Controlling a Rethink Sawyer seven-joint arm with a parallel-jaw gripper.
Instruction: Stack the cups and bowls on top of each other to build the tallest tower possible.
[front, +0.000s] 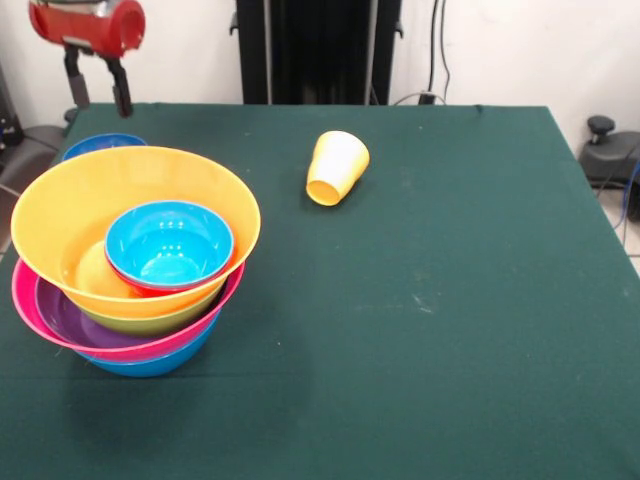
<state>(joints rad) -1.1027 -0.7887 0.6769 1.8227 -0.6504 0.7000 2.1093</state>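
Gripper (97, 88) hangs open, empty, far left above tower (130, 265). Bowls mostly nested; yellow cup (337, 167) lies tipped mid-table, blue bowl (103, 144) behind tower unstacked.

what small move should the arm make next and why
Probably lower toward the blue bowl, which sits behind the tower on the green table. The gripper hangs empty above the far side of the tower, its fingers apart, and the bowl isn't stacked yet.

Green cloth-covered table (420, 330) — a nested pile of glossy plastic bowls (135, 260), a tipped yellow-orange plastic cup (337, 167) well right of it, a blue bowl (100, 145) just behind.
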